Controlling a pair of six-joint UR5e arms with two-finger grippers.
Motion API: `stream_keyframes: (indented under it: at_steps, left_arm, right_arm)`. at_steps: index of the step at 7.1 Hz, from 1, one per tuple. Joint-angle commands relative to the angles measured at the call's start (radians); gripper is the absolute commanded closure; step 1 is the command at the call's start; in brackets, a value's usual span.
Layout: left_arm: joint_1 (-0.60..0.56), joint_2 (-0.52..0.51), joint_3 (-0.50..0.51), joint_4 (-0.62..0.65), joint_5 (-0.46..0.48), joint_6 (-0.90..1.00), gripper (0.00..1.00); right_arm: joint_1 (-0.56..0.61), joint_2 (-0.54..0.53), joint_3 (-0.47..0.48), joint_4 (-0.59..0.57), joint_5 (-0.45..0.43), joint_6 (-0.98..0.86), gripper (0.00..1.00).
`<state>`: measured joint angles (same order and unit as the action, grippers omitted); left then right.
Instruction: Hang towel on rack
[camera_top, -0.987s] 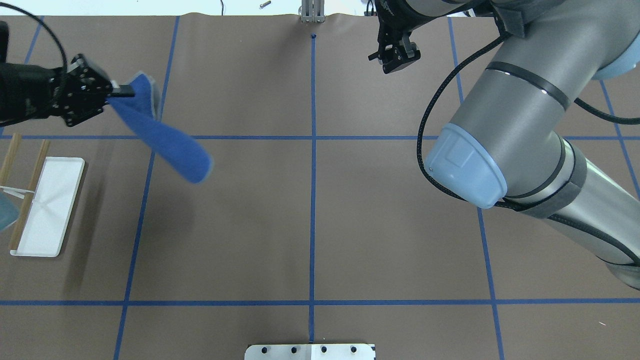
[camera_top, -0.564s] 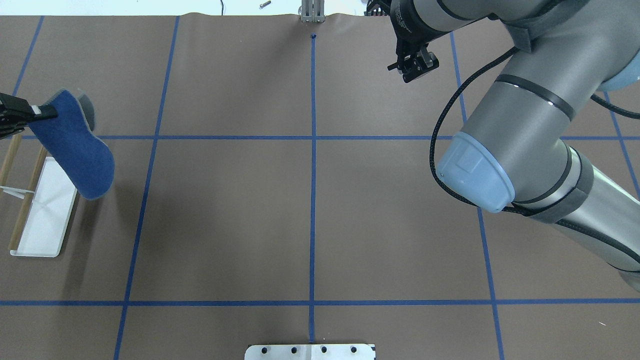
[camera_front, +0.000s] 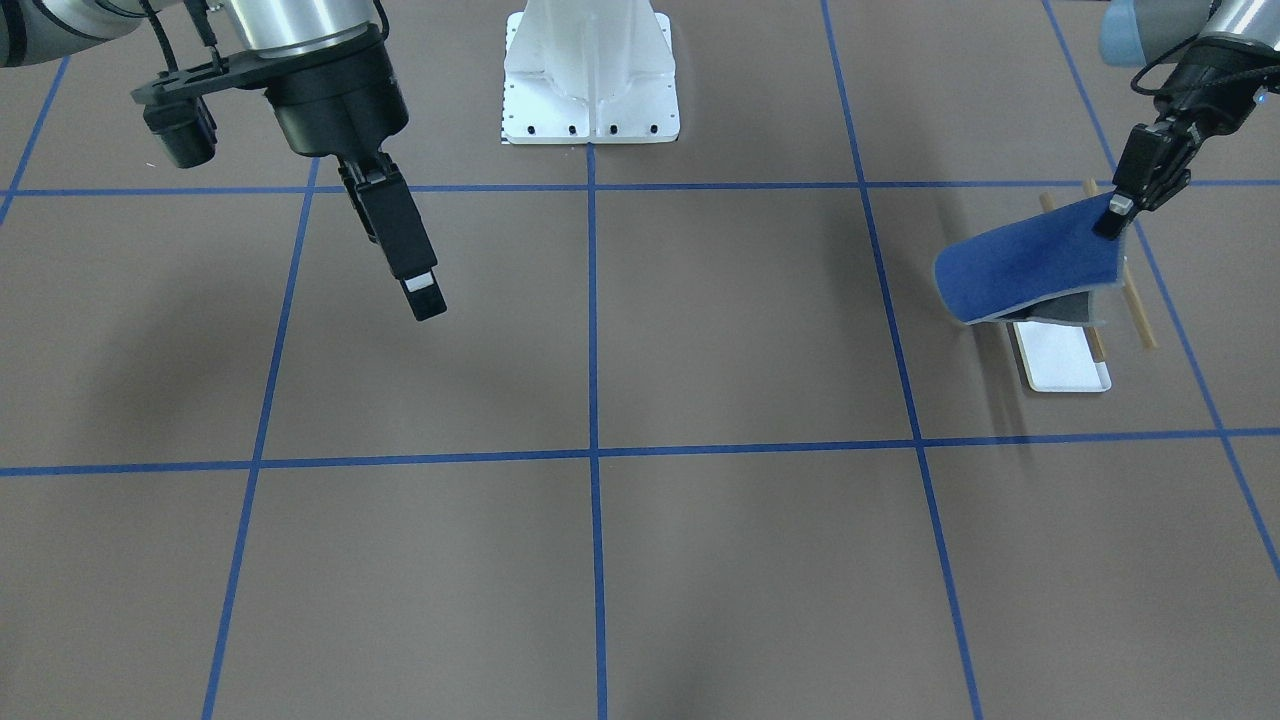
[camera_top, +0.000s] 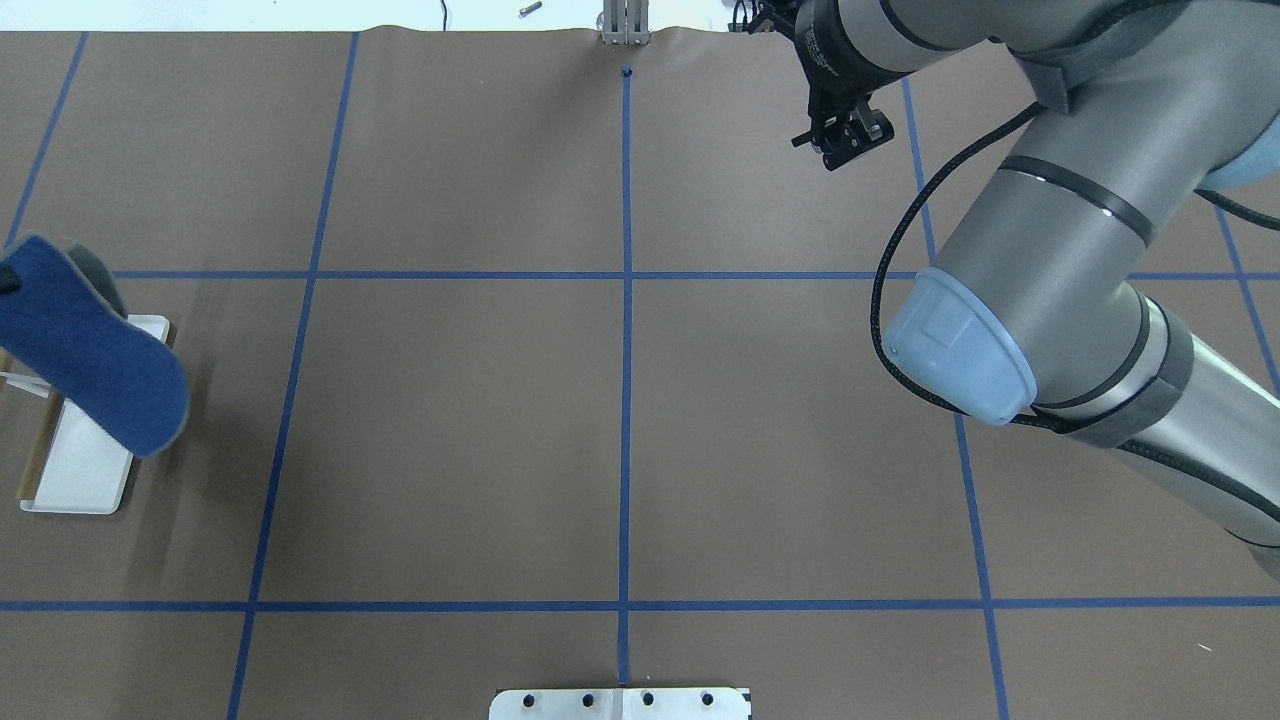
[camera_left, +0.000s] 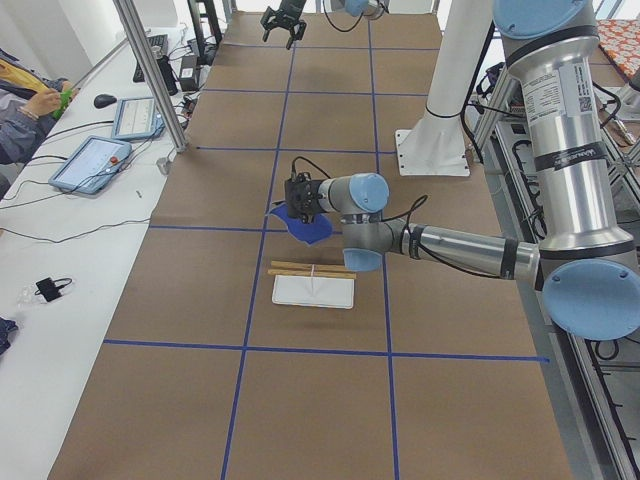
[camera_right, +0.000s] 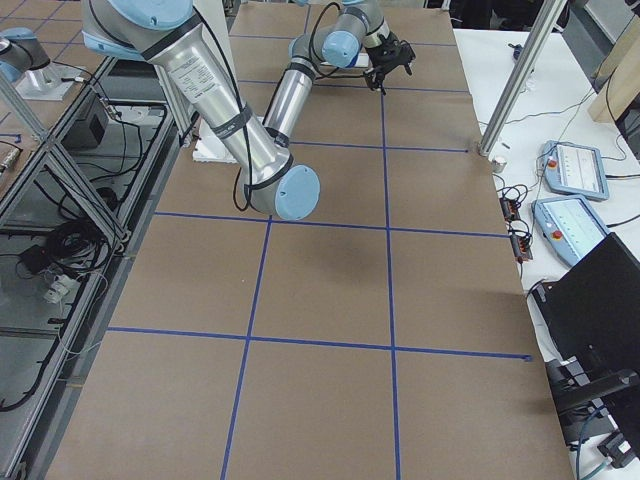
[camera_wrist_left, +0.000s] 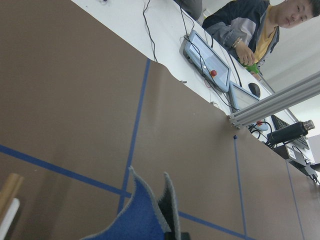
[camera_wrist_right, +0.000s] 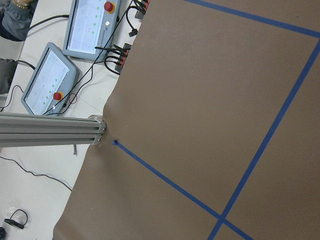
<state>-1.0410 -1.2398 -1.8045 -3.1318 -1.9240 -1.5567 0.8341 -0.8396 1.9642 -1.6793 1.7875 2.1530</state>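
The bright-blue towel hangs in the air from one corner, pinched by my left gripper, which is shut on it. Its free end droops over the rack, a white tray with two light-wood rods; whether cloth and rods touch I cannot tell. From overhead the towel covers much of the rack at the left edge, and the left gripper is almost out of view. The left wrist view shows the towel's folded edge at the bottom. My right gripper hovers open and empty at the table's far side.
The white robot pedestal stands at the table's middle on the robot's side. Blue tape lines grid the brown mat. An aluminium post, tablets and a seated person are beyond the far table edge.
My left gripper has carried the towel leftward, from beside the rack to above it, leaving the overhead view. The right arm has barely moved.
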Motion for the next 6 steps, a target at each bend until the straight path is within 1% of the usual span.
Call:
stream_keyframes:
  at_steps: [1, 2, 3, 5, 6]
  left_arm:
    - [-0.100, 0.010, 0.138, -0.091, -0.112, 0.118, 1.00]
    - [-0.144, 0.008, 0.198, -0.088, -0.156, 0.236, 1.00]
    - [-0.168, 0.002, 0.247, -0.091, -0.168, 0.278, 1.00]
    - [-0.191, -0.004, 0.324, -0.093, -0.171, 0.293, 1.00]
    - [-0.195, -0.006, 0.344, -0.091, -0.171, 0.293, 1.00]
  right_arm:
    - [0.013, -0.050, 0.004, 0.003, 0.003, -0.117, 0.00]
    - [0.026, -0.062, 0.004, 0.003, 0.003, -0.151, 0.00]
    - [0.029, -0.078, 0.004, 0.007, 0.004, -0.162, 0.00]
    - [0.043, -0.102, 0.004, 0.009, 0.006, -0.189, 0.00]
    - [0.051, -0.119, 0.004, 0.010, 0.004, -0.243, 0.00]
